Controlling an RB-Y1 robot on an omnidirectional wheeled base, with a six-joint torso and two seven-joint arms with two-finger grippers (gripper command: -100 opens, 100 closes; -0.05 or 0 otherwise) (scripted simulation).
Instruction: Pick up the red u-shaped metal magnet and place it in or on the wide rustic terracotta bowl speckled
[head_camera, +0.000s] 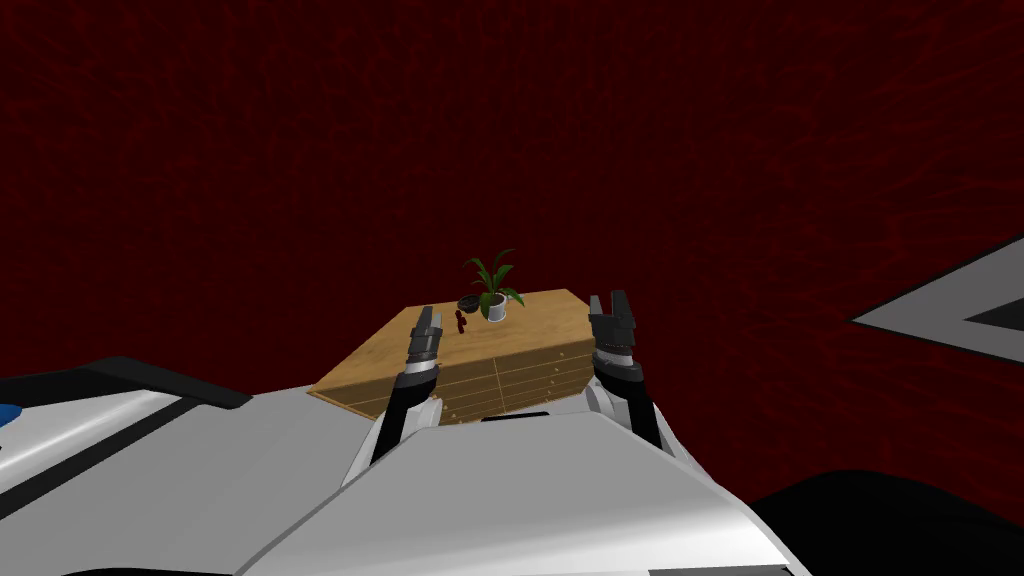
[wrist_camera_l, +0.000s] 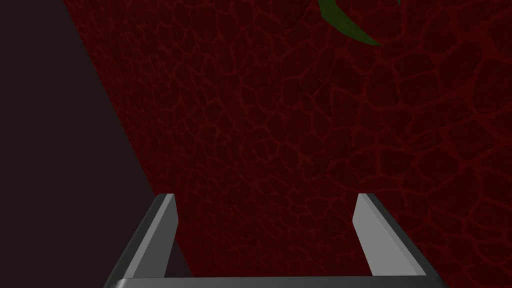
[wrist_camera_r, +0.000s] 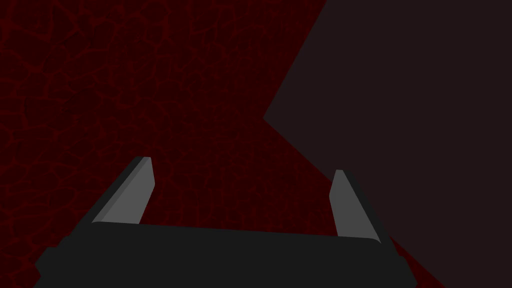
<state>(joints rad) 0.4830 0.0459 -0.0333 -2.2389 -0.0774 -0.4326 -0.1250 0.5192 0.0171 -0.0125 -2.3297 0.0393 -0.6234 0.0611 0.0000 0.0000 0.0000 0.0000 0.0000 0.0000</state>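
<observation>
One red magnet (head_camera: 460, 321) near bowl (head_camera: 467, 303) on dresser (head_camera: 545, 322); axis unclear.

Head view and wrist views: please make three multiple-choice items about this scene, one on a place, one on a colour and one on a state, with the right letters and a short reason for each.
1. The red magnet stands:
A. on the wooden dresser top, near the dark bowl
B. inside that bowl
C. under that dresser

2. The plant pot is:
A. black
B. white
C. blue

3. The left gripper and the right gripper are:
A. both shut
B. both open
C. one shut on the magnet

Answers:
1 A, the head view shows it on the top, close to the bowl.
2 B, the pot is white under green leaves.
3 B, each wrist view shows a wide, empty gap.
</observation>
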